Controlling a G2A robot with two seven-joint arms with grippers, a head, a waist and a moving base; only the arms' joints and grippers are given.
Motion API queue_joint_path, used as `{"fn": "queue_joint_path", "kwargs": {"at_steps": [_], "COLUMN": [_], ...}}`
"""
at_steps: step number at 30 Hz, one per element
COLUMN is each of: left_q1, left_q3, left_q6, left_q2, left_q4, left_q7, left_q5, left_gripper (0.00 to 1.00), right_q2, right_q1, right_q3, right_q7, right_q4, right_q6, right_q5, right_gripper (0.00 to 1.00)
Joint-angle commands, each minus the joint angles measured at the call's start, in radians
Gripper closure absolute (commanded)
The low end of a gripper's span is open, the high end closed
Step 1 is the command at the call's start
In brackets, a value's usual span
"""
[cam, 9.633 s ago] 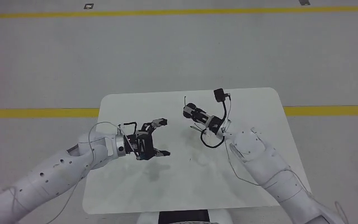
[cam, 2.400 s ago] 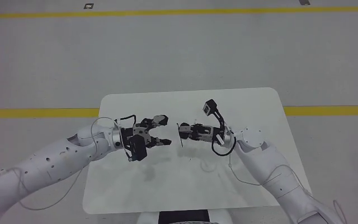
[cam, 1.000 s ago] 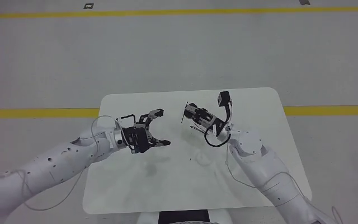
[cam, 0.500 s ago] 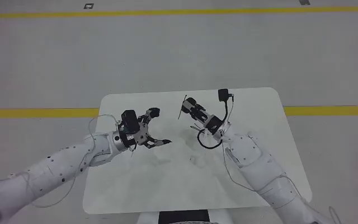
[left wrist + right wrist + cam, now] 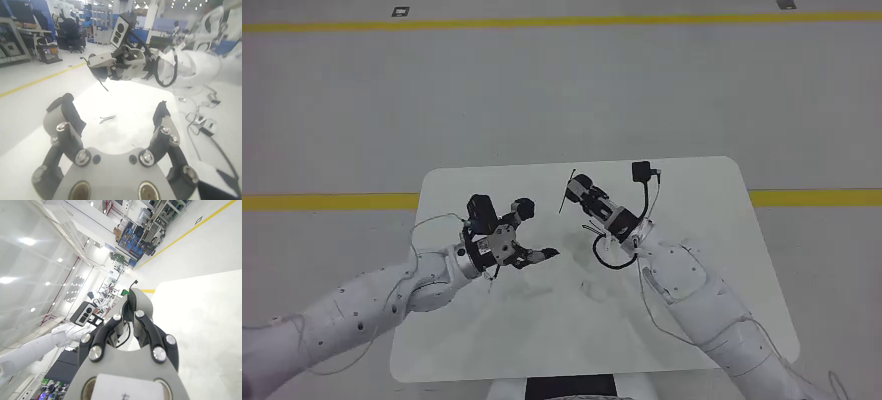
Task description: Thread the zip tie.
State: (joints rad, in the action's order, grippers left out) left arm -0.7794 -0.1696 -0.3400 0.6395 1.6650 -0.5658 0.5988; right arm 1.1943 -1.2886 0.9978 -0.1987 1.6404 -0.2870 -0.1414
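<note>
Right gripper [image 5: 575, 186]: fingers closed on a thin black plastic zip tie [image 5: 567, 193], held above the far middle of the white rectangular table [image 5: 692, 190]. Left gripper [image 5: 536, 232]: fingers spread wide, empty, left of the tie and apart from it. Loose thin black ties [image 5: 107, 119]: flat on the table.

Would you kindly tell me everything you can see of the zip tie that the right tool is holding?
The zip tie is a thin black strip, plastic by its look, pinched partway along its length in the shut right tool. A short end with a small bent tip sticks out on one side, and a straight tail on the other. It is held in the air above the white table, apart from the open left tool facing it. It forms no loop.
</note>
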Motion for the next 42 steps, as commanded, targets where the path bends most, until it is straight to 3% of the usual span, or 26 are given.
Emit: {"fn": "queue_joint_path", "kwargs": {"at_steps": [1,8,15,23,25,29,35,42], "left_q1": [-0.007,-0.018,-0.027,-0.026,-0.037,-0.062,-0.094,-0.148], "left_q3": [0.0,0.0,0.0,0.0,-0.006,-0.033,-0.081,-0.173], "left_q6": [0.0,0.0,0.0,0.0,0.0,0.0,0.0,0.0], "left_q2": [0.007,0.033,0.045,0.045,0.048,0.05,0.045,0.049], "left_q4": [0.016,0.037,0.05,0.05,0.057,0.073,0.096,0.117], "left_q7": [0.0,-0.036,-0.054,-0.053,-0.046,-0.011,0.113,0.233], "left_q5": [-0.088,-0.248,-0.349,-0.351,-0.388,-0.499,-0.654,-0.792], "left_gripper": [0.0,0.0,0.0,0.0,0.0,0.0,0.0,0.0], "right_q2": [0.002,0.015,0.024,0.025,0.025,0.026,0.029,0.036], "right_q1": [-0.001,0.004,-0.003,-0.004,-0.009,-0.029,-0.044,-0.042], "right_q3": [-0.001,-0.018,-0.012,-0.01,-0.007,0.012,0.029,0.031], "right_q7": [0.024,0.074,0.099,0.088,0.093,0.131,0.165,0.155], "right_q4": [0.005,-0.005,-0.016,-0.018,-0.017,-0.009,0.001,-0.017], "right_q6": [-0.017,-0.008,-0.024,-0.029,-0.024,-0.03,-0.053,-0.04], "right_q5": [-0.023,-0.077,-0.065,-0.052,-0.058,-0.082,-0.098,-0.092], "right_gripper": [1.0,1.0,1.0,1.0,1.0,1.0,1.0,1.0]}}
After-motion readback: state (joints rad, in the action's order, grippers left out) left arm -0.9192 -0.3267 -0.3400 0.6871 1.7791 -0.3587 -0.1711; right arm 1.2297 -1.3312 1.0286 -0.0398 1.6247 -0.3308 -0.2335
